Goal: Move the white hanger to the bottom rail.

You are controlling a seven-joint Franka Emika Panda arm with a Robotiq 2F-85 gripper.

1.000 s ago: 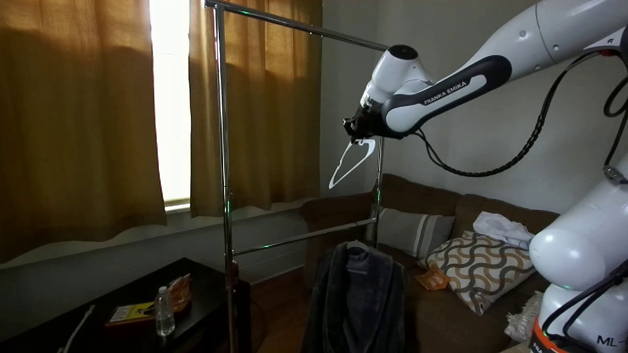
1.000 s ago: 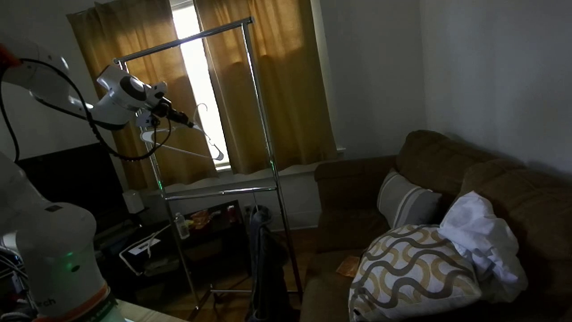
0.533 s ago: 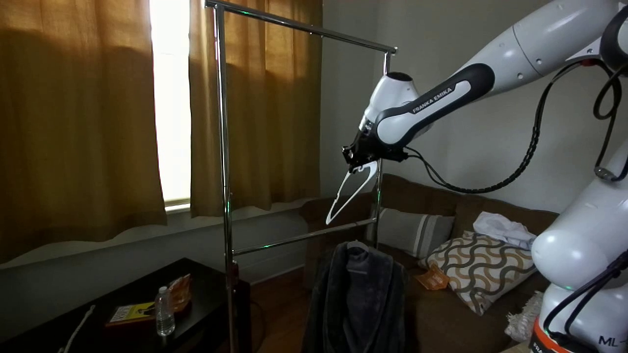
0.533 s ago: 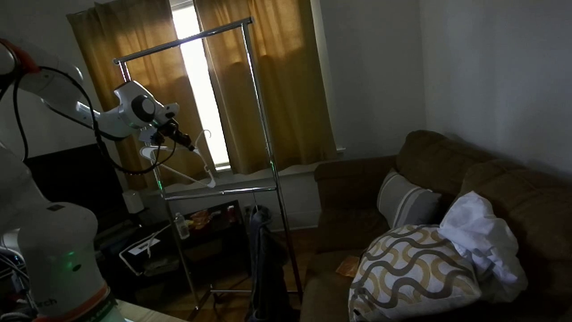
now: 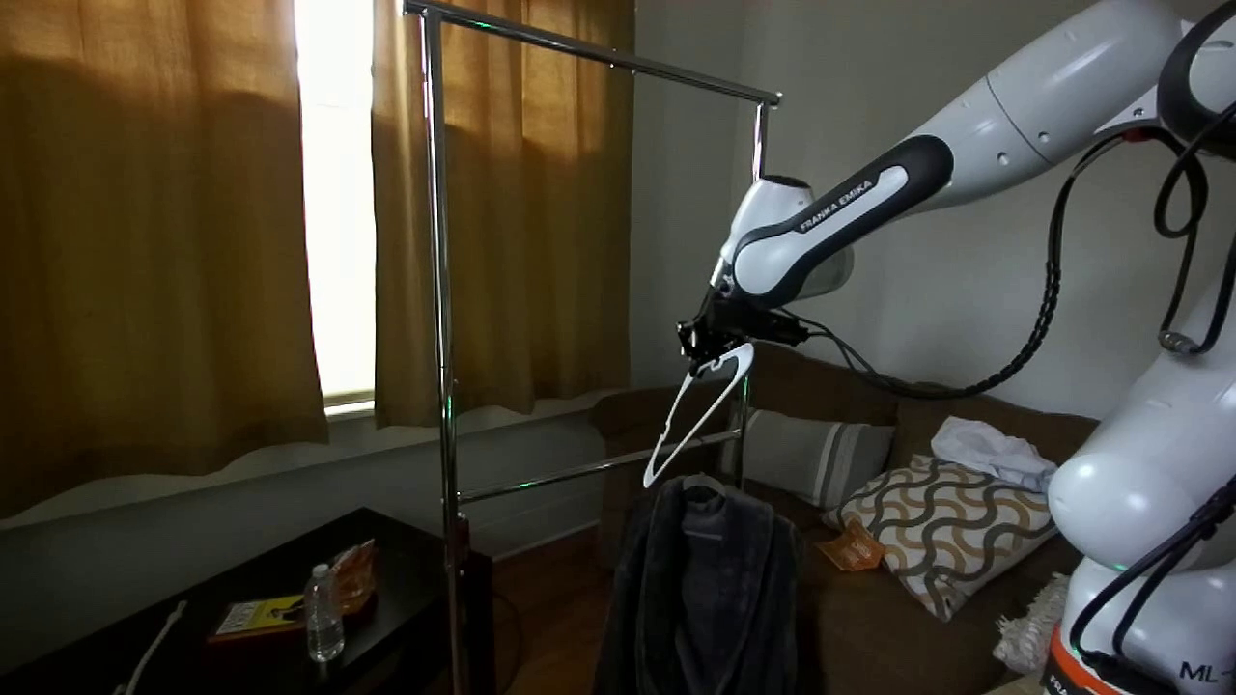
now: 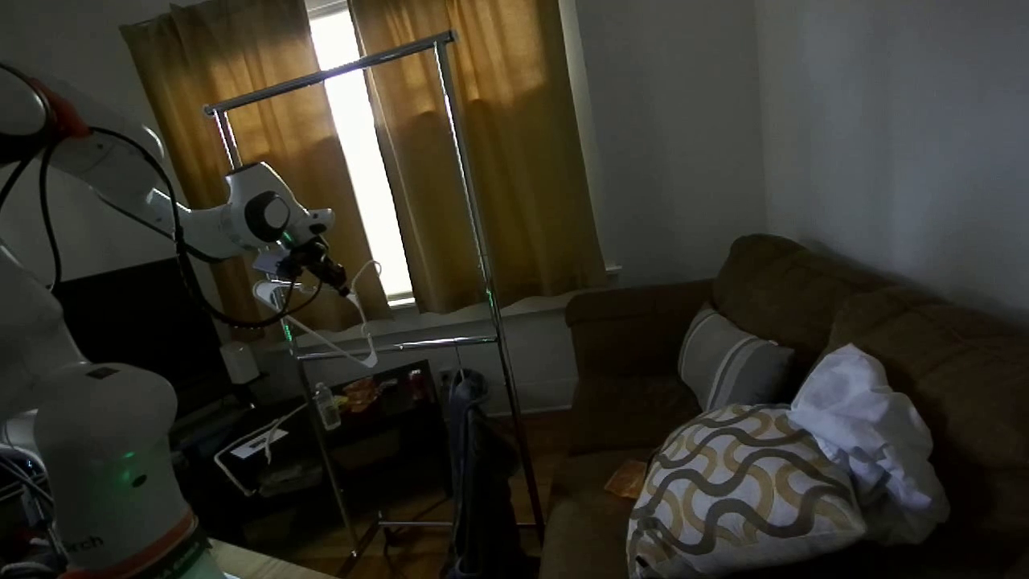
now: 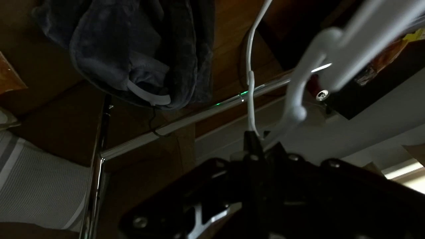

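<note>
The white hanger (image 5: 742, 361) is tilted and hangs below my gripper (image 5: 697, 369), which is shut on it near its top. In an exterior view the hanger (image 6: 367, 359) shows its curved hook pointing up, free of any bar, beyond my gripper (image 6: 346, 289). The bottom rail (image 5: 579, 470) also shows in the other views (image 6: 434, 344). The hanger's lower corner overlaps the rail in both exterior views; I cannot tell whether they touch. In the wrist view my gripper's fingers (image 7: 264, 142) pinch the hanger (image 7: 365, 46), with the rail (image 7: 206, 113) behind it.
A dark grey robe (image 5: 705, 589) hangs from the bottom rail near one rack upright (image 6: 474, 201). The rack's top bar (image 5: 599, 55) runs above. A brown sofa (image 6: 627, 322) with pillows stands beside the rack. A dark table (image 5: 386, 550) holds a water bottle (image 5: 323, 613).
My gripper and the held hanger have moved down from well above the bottom rail, so the hanger's lower corner is now at rail height in the pictures. The grip is unchanged.
</note>
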